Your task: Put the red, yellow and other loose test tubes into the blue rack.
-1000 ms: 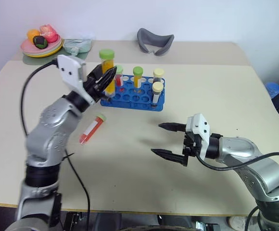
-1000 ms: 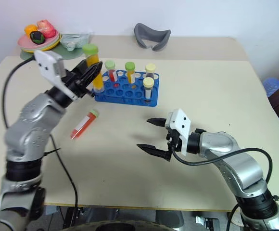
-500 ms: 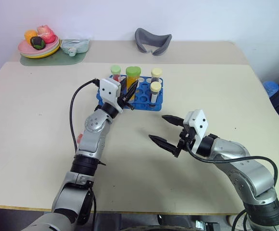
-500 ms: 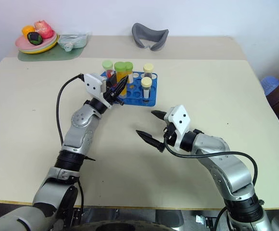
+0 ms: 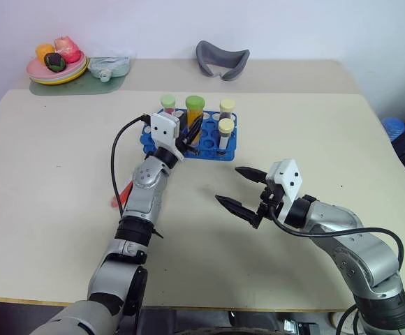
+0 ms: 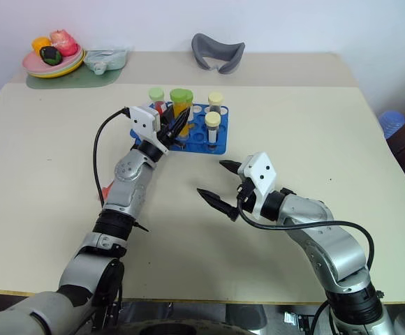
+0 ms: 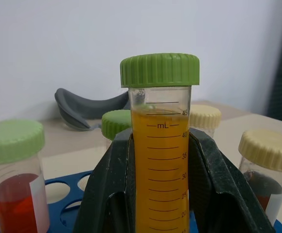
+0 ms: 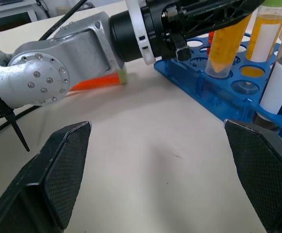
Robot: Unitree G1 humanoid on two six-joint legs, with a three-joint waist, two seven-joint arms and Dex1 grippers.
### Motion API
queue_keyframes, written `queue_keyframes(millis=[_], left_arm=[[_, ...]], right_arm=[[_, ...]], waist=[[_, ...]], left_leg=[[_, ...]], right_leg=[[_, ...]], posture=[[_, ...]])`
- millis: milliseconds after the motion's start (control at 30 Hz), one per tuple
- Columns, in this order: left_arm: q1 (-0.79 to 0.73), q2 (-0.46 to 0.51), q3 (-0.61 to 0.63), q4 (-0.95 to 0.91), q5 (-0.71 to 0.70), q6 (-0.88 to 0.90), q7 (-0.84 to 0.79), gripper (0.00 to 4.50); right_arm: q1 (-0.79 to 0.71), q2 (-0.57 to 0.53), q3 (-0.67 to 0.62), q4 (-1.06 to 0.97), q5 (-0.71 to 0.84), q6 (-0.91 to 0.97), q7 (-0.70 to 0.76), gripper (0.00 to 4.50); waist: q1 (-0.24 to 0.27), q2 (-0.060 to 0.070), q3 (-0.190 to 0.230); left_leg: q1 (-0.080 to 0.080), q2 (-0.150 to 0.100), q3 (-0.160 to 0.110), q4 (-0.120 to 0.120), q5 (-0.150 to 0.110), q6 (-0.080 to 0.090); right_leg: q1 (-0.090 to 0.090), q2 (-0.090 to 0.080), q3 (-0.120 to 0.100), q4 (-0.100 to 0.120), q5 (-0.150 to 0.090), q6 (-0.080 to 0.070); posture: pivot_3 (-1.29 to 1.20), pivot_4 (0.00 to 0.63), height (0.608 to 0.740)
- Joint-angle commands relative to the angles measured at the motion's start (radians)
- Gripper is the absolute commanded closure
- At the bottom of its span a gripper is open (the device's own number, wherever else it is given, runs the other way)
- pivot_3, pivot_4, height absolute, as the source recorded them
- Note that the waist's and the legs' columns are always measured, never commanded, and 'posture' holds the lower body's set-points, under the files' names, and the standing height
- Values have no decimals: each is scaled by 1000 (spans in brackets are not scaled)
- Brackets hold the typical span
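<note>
The red tube on the table is mostly hidden behind the left arm. The yellow tube's bottom is cut off in the left wrist view.

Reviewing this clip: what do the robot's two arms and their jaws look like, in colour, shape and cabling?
Both arms are silver-grey metal with black joint bands. Each wrist carries a white angular block, and a black cable loops along each arm. The left gripper and right gripper each have two black, tapering, pointed jaws with a textured inner face.
</note>
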Motion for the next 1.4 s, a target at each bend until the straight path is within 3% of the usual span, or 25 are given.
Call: queue_keyframes(millis=[33, 867, 1100, 1300, 1400], left_arm=[[-24, -6, 5, -2, 17, -43, -7, 3684], [-44, -33, 20, 129, 63, -171, 21, 3684], [10, -8, 27, -15, 39, -101, 8, 306], [123, 67, 29, -336, -17, 92, -18, 306], [173, 173, 78, -543, -65, 283, -7, 306]], right_arm=[[-11, 8, -9, -39, 13, -9, 1, 0], [-23, 74, 4, -29, -12, -25, -50, 0], [-25, 78, 10, -31, -13, -24, -53, 0], [-26, 79, 5, -32, -11, -23, -54, 0], [-31, 75, -1, -26, -6, -23, -46, 0]], waist=[[0, 0, 0], [0, 0, 0], [-3, 0, 0], [-3, 0, 0], [-5, 0, 0]], left_leg=[[0, 0, 0, 0, 0, 0], [0, 0, 0, 0, 0, 0], [0, 0, 0, 0, 0, 0], [0, 0, 0, 0, 0, 0], [0, 0, 0, 0, 0, 0]], right_leg=[[0, 0, 0, 0, 0, 0], [0, 0, 0, 0, 0, 0], [0, 0, 0, 0, 0, 0], [0, 0, 0, 1, 0, 0], [0, 0, 0, 1, 0, 0]], posture=[[0, 150, 740], [0, 150, 740], [0, 150, 740], [0, 150, 740], [0, 150, 740]])
